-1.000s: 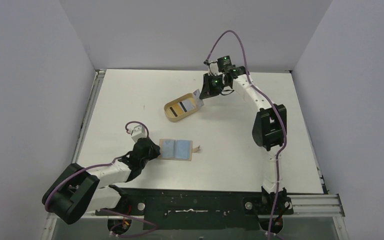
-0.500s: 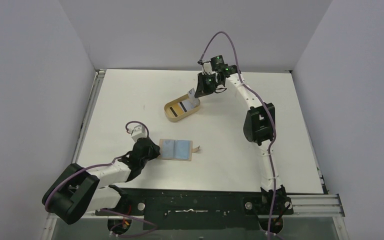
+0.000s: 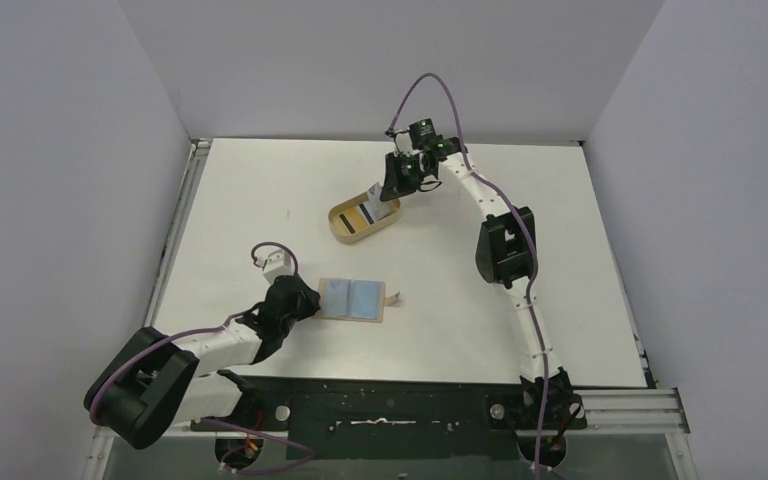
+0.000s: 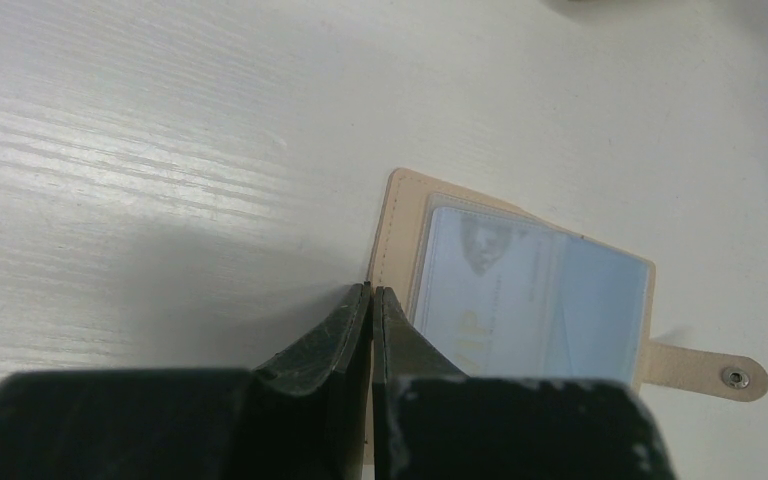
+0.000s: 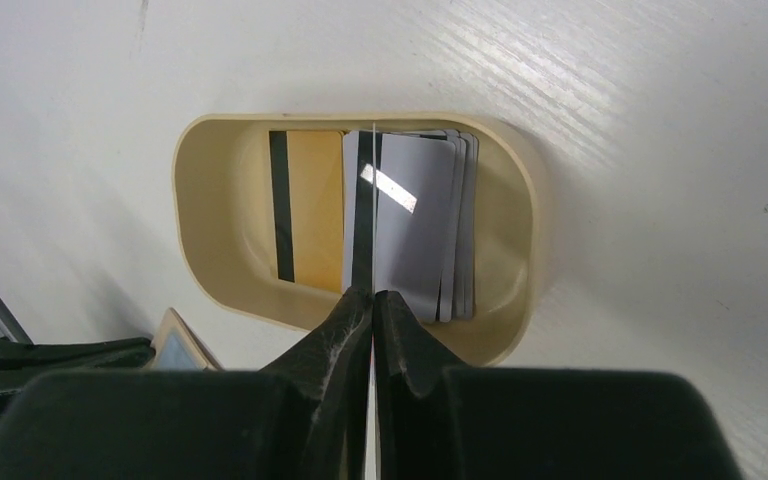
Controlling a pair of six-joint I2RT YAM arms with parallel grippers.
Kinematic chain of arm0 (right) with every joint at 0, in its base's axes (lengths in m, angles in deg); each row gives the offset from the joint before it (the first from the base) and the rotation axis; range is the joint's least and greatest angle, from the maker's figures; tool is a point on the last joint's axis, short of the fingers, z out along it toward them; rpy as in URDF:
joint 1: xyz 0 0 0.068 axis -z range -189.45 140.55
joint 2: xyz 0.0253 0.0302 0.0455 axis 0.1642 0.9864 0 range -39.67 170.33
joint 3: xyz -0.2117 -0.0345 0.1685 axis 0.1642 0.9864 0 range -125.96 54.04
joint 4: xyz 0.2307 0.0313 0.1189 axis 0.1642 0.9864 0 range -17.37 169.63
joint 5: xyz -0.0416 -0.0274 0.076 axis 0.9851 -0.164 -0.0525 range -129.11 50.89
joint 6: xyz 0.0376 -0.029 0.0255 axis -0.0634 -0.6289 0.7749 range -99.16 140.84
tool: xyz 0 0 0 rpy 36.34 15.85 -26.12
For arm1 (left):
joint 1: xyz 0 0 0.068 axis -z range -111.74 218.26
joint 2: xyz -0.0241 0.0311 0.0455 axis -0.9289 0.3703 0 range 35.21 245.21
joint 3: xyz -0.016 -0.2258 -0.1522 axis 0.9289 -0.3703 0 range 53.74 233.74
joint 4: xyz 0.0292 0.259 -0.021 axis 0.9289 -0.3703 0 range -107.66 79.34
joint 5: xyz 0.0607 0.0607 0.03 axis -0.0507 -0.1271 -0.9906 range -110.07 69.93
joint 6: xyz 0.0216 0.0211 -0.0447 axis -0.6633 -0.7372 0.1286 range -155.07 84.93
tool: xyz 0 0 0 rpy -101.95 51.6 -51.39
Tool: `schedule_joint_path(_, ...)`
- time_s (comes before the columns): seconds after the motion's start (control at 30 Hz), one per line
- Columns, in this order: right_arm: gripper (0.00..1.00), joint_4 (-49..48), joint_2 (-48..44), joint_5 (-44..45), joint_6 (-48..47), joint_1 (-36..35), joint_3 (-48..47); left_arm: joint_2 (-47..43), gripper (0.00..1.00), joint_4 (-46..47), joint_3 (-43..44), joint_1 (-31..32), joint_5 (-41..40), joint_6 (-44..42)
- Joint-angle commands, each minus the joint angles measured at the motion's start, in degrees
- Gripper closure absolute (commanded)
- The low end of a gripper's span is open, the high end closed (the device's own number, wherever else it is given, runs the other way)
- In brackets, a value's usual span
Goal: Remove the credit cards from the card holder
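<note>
So the card holder (image 3: 357, 298) is lying flat and open a bit below the middle of the overhead frame, light blue inside facing up, with its snap tab (image 4: 705, 372) sticking out on the right. From the left wrist view you can see a pale card through its clear sleeve. The left gripper (image 4: 371, 292) has its jaws pressed together, tips right at the holder's tan left edge, and I can't tell if they're pinching anything. Above centre, the oval tan tray (image 5: 530, 200) sits on the white worktop (image 3: 260, 200), well apart from the holder. There's a small pile of credit cards (image 5: 415, 230) in it, greyish ones stacked on the right in the wrist view and a yellowish card (image 5: 310, 200) with a black stripe on the left. The right gripper (image 5: 372, 297) hangs over the tray with its jaws clamped on a single card (image 5: 372, 200), seen edge-on as a thin line.
</note>
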Motion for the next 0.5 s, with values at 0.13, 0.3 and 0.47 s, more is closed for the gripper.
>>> schedule_joint_path(0.13,0.8,-2.0,-1.2,0.4,0.4,0.1,-2.2,-0.9,1.0,-1.3,0.8,-0.3,-0.1,-1.2)
schedule_joint_path(0.3,0.57,-1.7,-2.3,1.1,0.3,0.8,-2.6,-2.1,1.0,-2.1,0.7,-0.4,-0.2,-1.4)
schedule_joint_path(0.47,0.4,-0.4,-5.5,2.8,0.1,2.2,-5.9,-5.3,1.0,-5.1,2.0,-0.3,-0.5,-2.4)
